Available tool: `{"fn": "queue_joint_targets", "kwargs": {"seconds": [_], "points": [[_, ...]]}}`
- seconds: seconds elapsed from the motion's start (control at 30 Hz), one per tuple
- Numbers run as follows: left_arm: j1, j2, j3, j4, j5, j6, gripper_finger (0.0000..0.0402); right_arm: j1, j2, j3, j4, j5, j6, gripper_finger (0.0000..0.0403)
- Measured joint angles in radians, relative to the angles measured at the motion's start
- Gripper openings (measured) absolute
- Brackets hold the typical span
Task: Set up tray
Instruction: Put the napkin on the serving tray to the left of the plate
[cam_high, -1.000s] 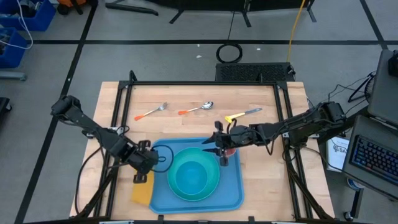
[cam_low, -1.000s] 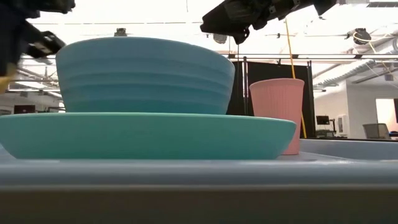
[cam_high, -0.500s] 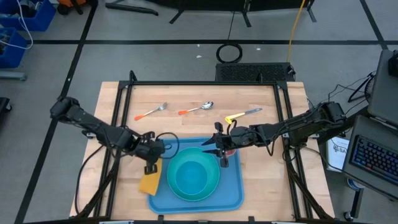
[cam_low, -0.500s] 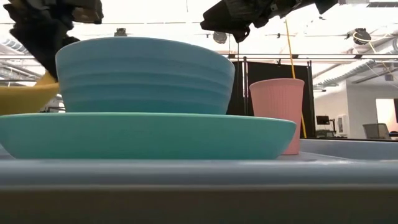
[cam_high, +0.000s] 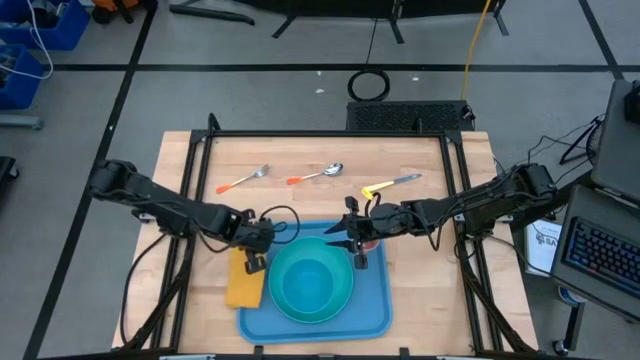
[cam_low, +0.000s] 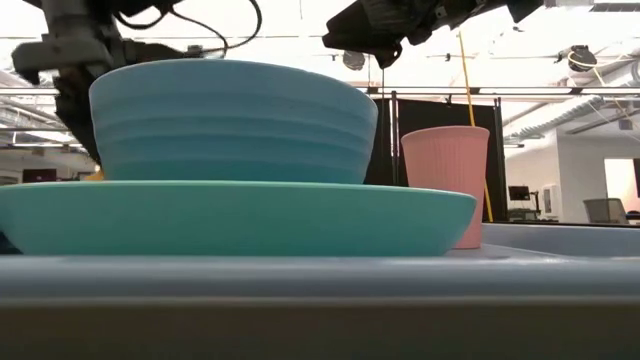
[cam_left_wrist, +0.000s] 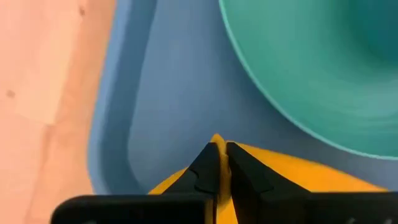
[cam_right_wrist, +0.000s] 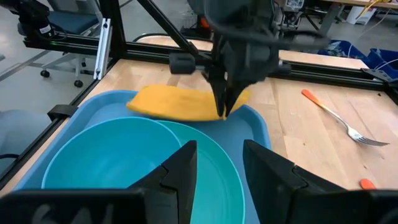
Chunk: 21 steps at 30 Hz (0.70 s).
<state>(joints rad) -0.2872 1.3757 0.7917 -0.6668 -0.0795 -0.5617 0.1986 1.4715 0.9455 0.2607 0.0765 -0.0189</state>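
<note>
The blue tray (cam_high: 368, 318) sits at the table's near edge, around 6 o'clock, with a teal bowl (cam_high: 312, 284) and plate on it. The left gripper (cam_high: 254, 258) is over the tray's 10 o'clock corner, fingers pinched on a yellow napkin (cam_high: 244, 286) hanging over the rim. The right gripper (cam_high: 356, 250) hovers at 1 o'clock, fingers apart, holding nothing.

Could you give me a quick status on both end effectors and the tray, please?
Left end effector pinching yellow napkin over tray's left rim. Right end effector open, empty, hovering near pink cup. Tray holds plate and bowl.
</note>
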Motion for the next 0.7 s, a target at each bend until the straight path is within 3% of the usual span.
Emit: {"fn": "queue_joint_targets", "kwargs": {"seconds": [0.27,0.43,0.7], "points": [[0.050,0.083,-0.006,0.032,0.010,-0.003,0.0012,0.000,0.000,0.000,0.002,0.000,0.000,0.0123],[0.066,0.127,-0.006,0.097,0.062,0.014,0.0038,0.000,0.000,0.000,-0.002,0.000,0.000,0.0123],[0.065,0.134,-0.006,0.120,0.005,0.011,0.0025,0.000,0.000,0.000,-0.004,0.000,0.000,0.0123]]}}
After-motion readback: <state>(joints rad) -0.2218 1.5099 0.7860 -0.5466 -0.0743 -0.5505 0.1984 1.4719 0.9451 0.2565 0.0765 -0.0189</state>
